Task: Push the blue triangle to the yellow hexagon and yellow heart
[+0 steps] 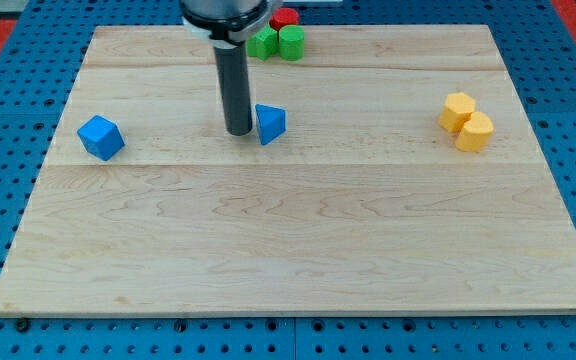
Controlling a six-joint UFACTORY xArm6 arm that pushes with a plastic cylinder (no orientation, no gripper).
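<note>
Rod, no gripper to judge: tip [238, 131] touched blue triangle [270, 123] at its nine o'clock; off-centre push risked triangle slipping aside, missing yellow hexagon [458, 110] and yellow heart [475, 132].

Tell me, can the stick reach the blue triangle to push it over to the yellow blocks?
Probably yes. My tip sits right at the blue triangle's left side, and the board looks bare toward the yellow hexagon and yellow heart.
</note>
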